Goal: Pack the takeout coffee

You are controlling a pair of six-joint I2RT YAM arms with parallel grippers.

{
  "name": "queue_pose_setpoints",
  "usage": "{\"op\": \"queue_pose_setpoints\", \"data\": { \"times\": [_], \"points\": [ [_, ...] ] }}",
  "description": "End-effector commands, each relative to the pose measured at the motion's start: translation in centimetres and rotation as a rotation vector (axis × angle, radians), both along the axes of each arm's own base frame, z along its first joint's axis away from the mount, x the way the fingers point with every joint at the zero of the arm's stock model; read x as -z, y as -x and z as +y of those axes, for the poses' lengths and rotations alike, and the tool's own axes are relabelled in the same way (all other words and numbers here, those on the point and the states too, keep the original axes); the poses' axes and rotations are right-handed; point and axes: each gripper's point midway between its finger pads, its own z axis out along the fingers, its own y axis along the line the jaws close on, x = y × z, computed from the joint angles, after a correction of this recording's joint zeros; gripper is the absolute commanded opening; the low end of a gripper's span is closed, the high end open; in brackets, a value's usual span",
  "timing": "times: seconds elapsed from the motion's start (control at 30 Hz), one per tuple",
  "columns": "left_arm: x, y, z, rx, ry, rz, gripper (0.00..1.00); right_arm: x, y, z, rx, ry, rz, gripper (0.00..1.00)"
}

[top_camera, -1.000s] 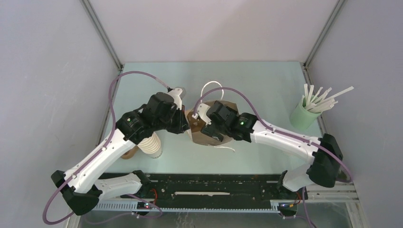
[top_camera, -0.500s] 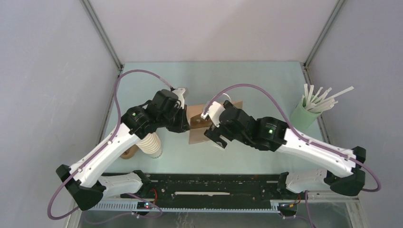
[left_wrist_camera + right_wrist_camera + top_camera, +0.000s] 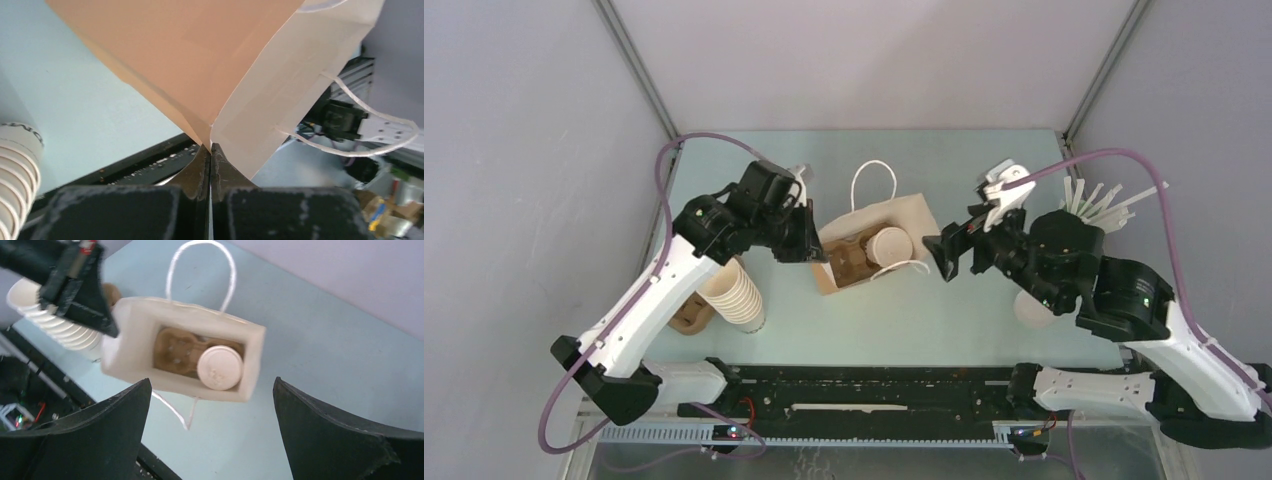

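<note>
**Coffee is in the bag and the right hand has backed off**
The right hand (image 3: 949, 252) has pulled away to the right of the paper bag (image 3: 904, 215) and hangs wide open, holding nothing. The lidded coffee cup (image 3: 220, 367) stands in the brown cup tray (image 3: 175, 347) inside the bag on the counter (image 3: 984, 170). The left hand (image 3: 211, 150) is pinched shut on the bag's corner edge, steadying it. Packing looks essentially done.
</note>
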Motion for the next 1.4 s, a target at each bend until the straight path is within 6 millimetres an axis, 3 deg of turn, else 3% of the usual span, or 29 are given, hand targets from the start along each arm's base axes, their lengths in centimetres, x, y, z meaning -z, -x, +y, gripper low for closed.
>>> {"op": "queue_pose_setpoints", "data": {
  "times": [0.0,0.13,0.33,0.43,0.67,0.8,0.93,1.1,1.17,1.3,1.37],
  "points": [
    [-2.9,0.2,-0.1,-0.096,0.134,0.105,0.0,0.1,-1.6,-2.7,0.136,-0.064,0.027,1.0],
    [-2.7,-1.1,0.3,-0.191,0.232,0.193,0.0,1.2,-2.4,-4.5,0.192,-0.088,0.067,1.0],
    [-1.9,-2.7,1.1,-0.264,0.256,0.257,0.02,1.7,-2.7,-5.7,0.232,-0.113,0.098,1.0],
    [-1.8,-2.9,1.9,-0.292,0.223,0.257,0.15,2.0,-2.7,-5.7,0.239,-0.126,0.114,1.0],
    [-3.7,-2.8,4.0,-0.338,0.173,0.168,0.56,2.9,-2.7,-6.1,0.272,-0.131,0.149,1.0],
    [-5.3,-2.2,5.7,-0.364,0.139,0.079,0.66,2.5,-3.6,-7.2,0.324,-0.105,0.132,1.0],
    [-8.4,-1.7,6.8,-0.35,0.156,-0.055,0.68,2.4,-5.3,-8.6,0.39,-0.063,0.128,1.0],
    [-12.3,-0.3,6.6,-0.247,0.245,-0.224,0.72,3.8,-9.5,-12.8,0.588,-0.057,0.205,1.0],
    [-13.2,0.7,6.9,-0.208,0.256,-0.287,0.74,5.0,-11.3,-16.0,0.712,-0.081,0.26,1.0],
    [-13.5,2.6,8.1,-0.153,0.23,-0.37,0.76,8.4,-13.6,-21.1,0.87,-0.171,0.41,0.98],
    [-13.0,3.4,8.8,-0.138,0.196,-0.397,0.76,10.1,-14.7,-22.2,0.862,-0.173,0.472,0.92]
  ]
}}
